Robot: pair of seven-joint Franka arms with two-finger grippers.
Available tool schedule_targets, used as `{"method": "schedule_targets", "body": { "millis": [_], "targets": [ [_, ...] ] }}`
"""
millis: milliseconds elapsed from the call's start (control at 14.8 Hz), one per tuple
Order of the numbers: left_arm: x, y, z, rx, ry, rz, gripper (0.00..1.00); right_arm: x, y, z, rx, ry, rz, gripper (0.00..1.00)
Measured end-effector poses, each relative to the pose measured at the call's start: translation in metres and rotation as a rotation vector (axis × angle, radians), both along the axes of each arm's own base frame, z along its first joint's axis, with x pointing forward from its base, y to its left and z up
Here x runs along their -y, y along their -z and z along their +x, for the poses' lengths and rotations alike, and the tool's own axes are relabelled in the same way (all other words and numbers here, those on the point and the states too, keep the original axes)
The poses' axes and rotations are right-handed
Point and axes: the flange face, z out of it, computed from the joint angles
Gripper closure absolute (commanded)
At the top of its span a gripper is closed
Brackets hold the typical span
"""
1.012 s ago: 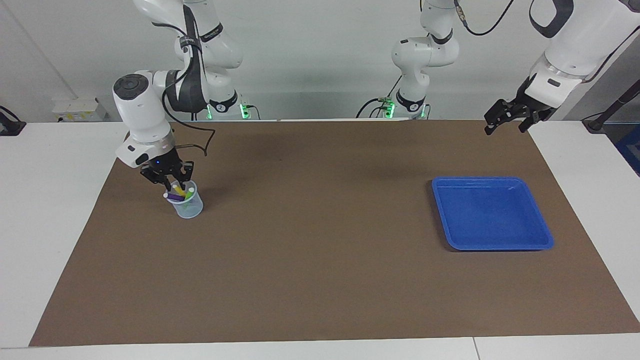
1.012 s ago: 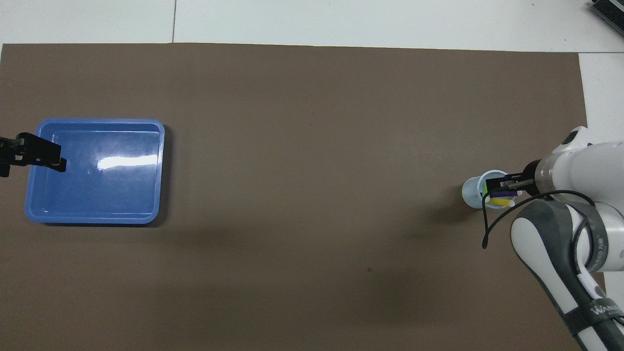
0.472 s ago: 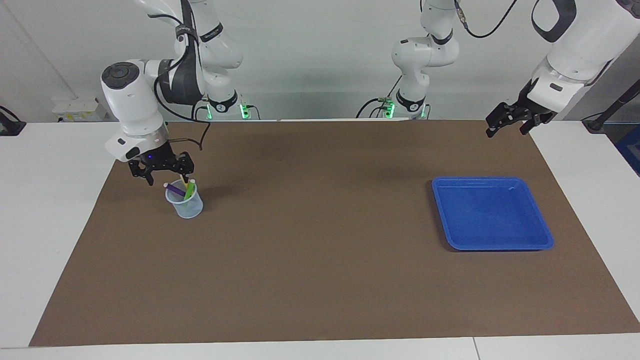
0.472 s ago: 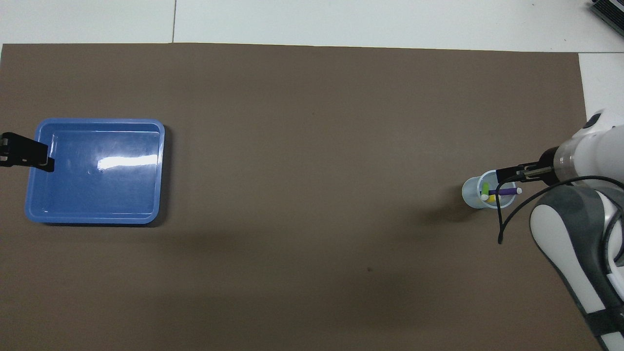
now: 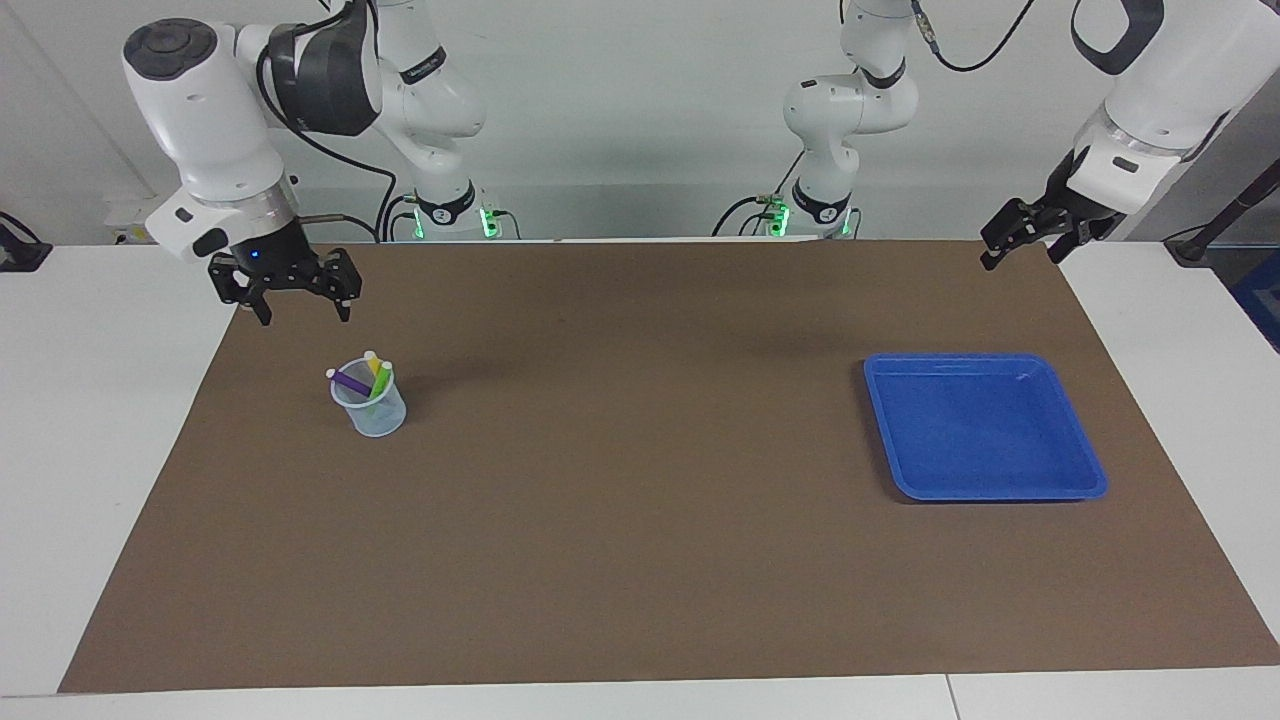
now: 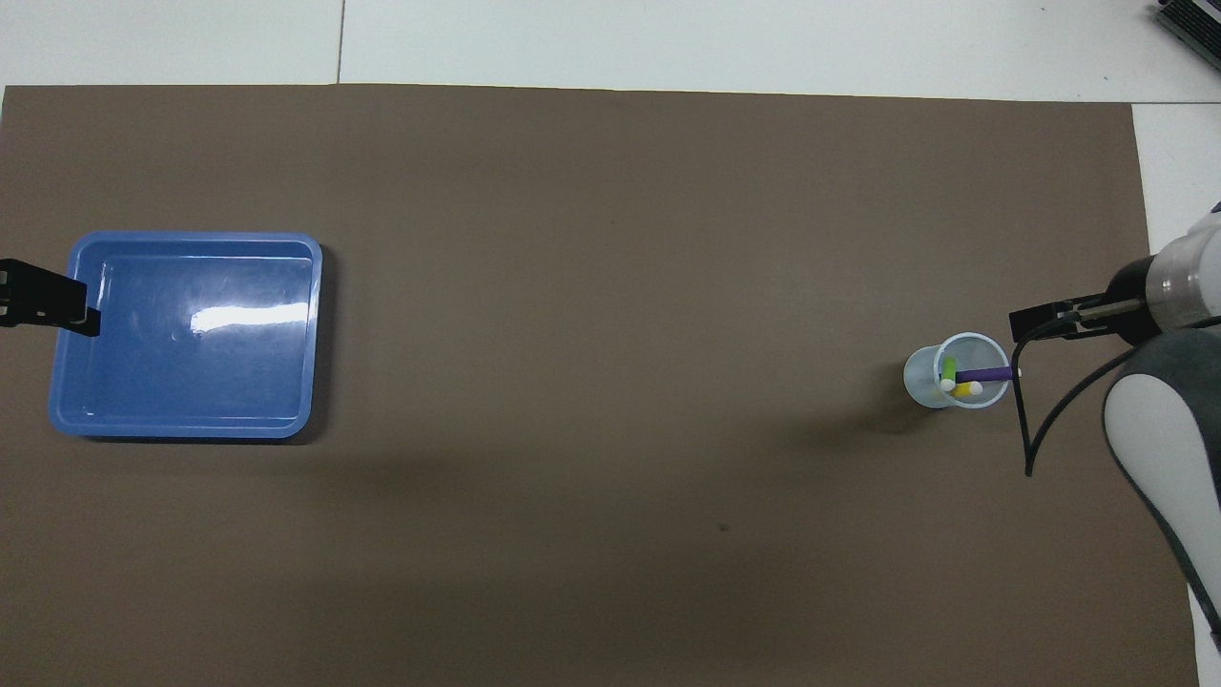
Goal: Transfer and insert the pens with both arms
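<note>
Both claws wide open, right claw empty, left claw empty

The brown mat lies bare between my cup and blue tray. Only those two stand in my way.

Mat: brown, matt, paper-like, smooth, laid flat over a white, smooth table. Tray at the left arm's end: blue plastic, glossy, with a bright glare patch on its floor. Cup at the right arm's end: clear, pale bluish plastic, see-through. Pens in the cup: smooth coloured plastic, pale ends. Arms: glossy white shells, silver metal wrist rings, matt black fingers.
</note>
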Motion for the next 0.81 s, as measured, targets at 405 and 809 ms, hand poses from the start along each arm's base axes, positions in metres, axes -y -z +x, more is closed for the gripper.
{"method": "schedule_targets", "body": {
  "millis": [405,809],
  "targets": [
    [0.02,0.0,0.001,0.004,0.036,0.0,0.0,-0.005,-0.037,-0.003,0.0,0.009,0.046,0.0],
    [0.057,0.0,-0.001,0.006,0.098,-0.001,0.0,0.004,-0.048,-0.005,0.005,0.03,0.066,0.0]
  ]
}}
